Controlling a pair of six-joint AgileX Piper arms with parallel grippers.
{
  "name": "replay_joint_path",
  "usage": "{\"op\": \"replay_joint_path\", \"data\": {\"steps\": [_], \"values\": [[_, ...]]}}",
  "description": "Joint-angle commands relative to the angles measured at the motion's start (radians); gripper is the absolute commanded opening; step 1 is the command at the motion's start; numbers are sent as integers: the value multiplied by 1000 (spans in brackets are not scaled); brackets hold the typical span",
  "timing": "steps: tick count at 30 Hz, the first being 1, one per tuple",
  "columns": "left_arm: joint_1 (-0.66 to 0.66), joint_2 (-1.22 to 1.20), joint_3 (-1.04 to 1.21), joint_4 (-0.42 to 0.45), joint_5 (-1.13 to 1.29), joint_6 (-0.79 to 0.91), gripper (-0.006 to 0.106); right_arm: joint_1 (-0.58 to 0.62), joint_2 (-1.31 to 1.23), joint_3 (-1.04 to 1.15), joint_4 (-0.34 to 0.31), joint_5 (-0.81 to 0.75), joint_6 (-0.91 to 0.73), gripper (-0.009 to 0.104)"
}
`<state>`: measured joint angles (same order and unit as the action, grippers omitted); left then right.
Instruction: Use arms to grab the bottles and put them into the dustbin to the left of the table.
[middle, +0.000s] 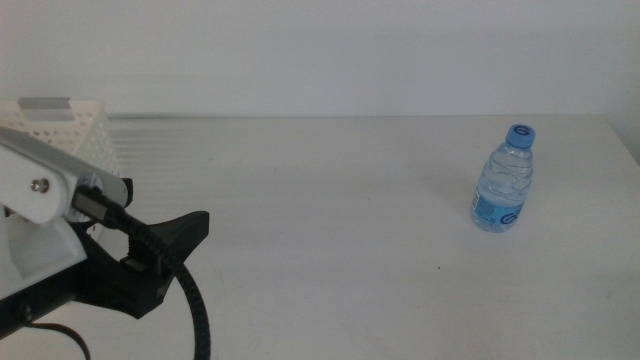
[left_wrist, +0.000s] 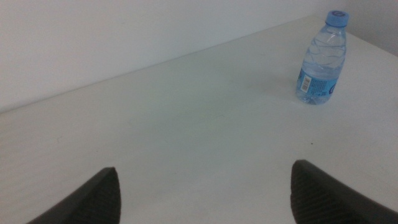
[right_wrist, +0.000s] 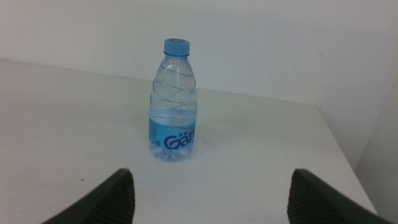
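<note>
A small clear water bottle with a blue cap (middle: 505, 180) stands upright on the white table (middle: 330, 220) at the right. My left gripper (middle: 185, 235) is high at the left, near the dustbin, far from the bottle. In its wrist view its jaws are wide apart and empty (left_wrist: 205, 199), with the bottle (left_wrist: 322, 59) far ahead. My right gripper (right_wrist: 214, 199) is out of the middle view; its jaws are open and empty, facing the bottle (right_wrist: 174, 102) a short way ahead. The white perforated dustbin (middle: 70, 130) stands at the far left. The juice bottle and red can are out of view.
The left arm's white housing (middle: 35, 195) and black cable (middle: 200, 310) fill the lower left corner. The table's far edge meets a white wall, and its right edge runs some way to the right of the bottle.
</note>
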<state>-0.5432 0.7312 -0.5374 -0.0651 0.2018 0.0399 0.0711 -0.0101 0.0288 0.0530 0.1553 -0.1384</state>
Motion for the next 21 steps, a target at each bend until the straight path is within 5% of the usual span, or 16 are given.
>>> {"op": "replay_joint_path", "data": {"steps": [1, 12, 21], "values": [[-5, -5, -29, -4, -81, -14, 90, -6, 2, -11, -18, -119, -7, 64], [-5, -5, -29, -4, -81, -14, 90, -6, 452, -12, -40, -531, 132, 64], [-5, -5, -29, -4, -81, -14, 90, -6, 904, -12, -190, -969, 218, 64]]}}
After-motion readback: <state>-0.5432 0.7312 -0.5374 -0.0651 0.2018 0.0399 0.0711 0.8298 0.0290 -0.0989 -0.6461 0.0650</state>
